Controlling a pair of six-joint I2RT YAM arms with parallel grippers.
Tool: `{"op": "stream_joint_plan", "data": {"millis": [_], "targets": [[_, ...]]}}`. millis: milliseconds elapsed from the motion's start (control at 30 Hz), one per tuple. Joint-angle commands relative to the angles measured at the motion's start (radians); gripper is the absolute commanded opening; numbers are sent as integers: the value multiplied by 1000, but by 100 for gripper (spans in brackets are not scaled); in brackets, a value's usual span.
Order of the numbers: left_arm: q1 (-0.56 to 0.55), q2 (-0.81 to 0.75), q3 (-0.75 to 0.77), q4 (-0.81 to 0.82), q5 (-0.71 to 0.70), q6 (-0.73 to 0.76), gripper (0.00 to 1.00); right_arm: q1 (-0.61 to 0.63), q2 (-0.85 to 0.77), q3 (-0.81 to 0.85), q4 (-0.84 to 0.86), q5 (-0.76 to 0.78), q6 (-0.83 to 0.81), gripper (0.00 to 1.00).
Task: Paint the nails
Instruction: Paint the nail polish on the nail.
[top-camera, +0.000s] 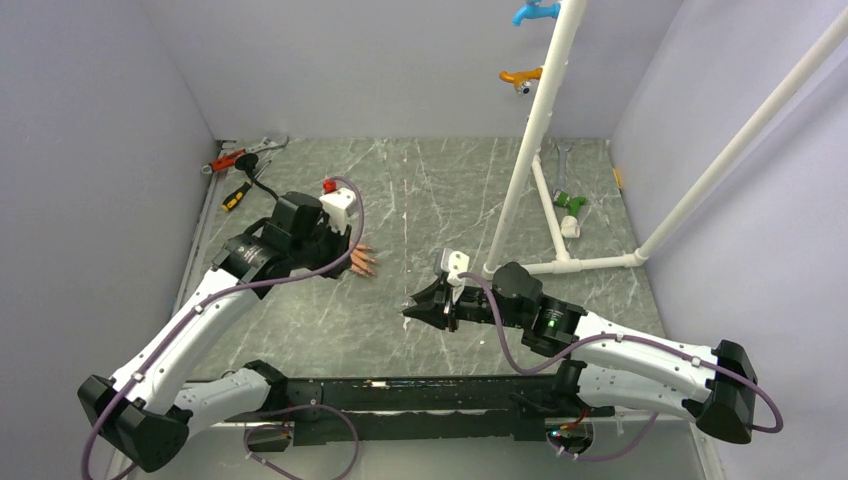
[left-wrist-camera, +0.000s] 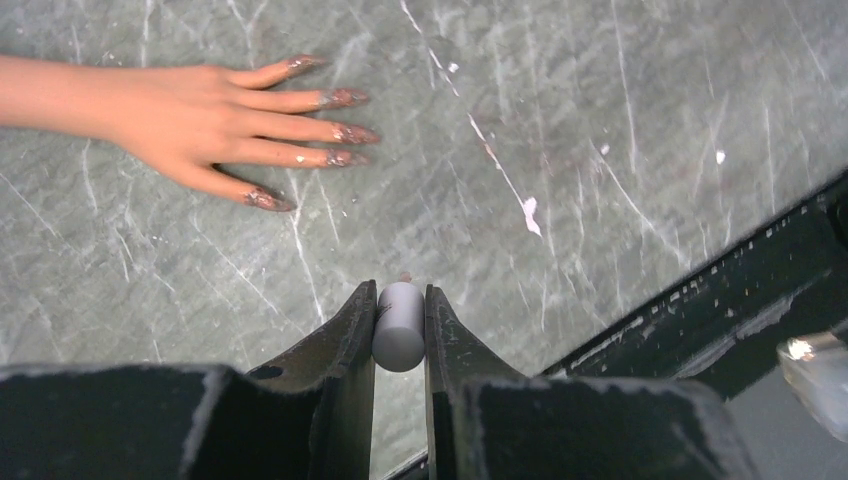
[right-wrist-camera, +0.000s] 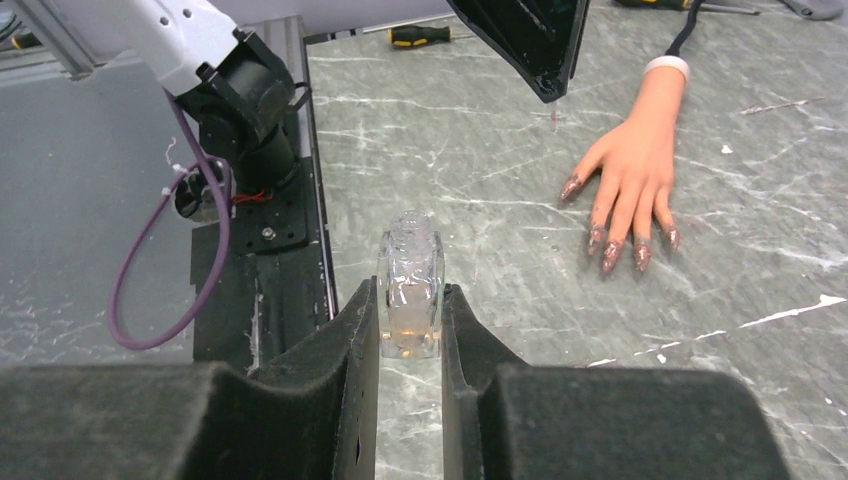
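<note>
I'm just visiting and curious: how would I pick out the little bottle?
On the grey marbled table, find the right gripper. The small clear bottle is clamped between its black fingers; unlike the white cylinder in the left gripper, it is see-through.

the grey-green stone-look desk (left-wrist-camera: 620, 150) is smooth with a dull sheen, white-veined like marble and flecked with pale specks. the flesh-coloured mannequin hand (left-wrist-camera: 170, 115) looks like soft matt rubber or plastic, and its long reddish-pink nails (left-wrist-camera: 345, 98) are glossy and speckled with glitter. the left gripper (left-wrist-camera: 400, 293) has jaws of matt black plastic, faintly grainy, closed on a small white cylinder (left-wrist-camera: 399, 335) of smooth satin plastic. the right gripper (right-wrist-camera: 410, 288) has the same matt jaws, pressed on a small clear bottle (right-wrist-camera: 409, 320), glossy, glass or clear plastic, i cannot tell which. the white pipe frame (top-camera: 527, 140) is smooth plastic.
</note>
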Motion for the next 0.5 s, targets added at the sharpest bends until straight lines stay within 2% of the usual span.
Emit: {"op": "stream_joint_plan", "data": {"millis": [0, 200, 467], "targets": [[102, 8, -62, 169, 71, -36, 0, -25, 3, -9, 104, -24, -1, 0], [197, 102, -118, 244, 70, -55, 0, -40, 3, -24, 136, -36, 5, 0], [286, 122, -240, 417, 15, -179, 0, -59, -25, -47, 137, -35, -1, 0]]}}
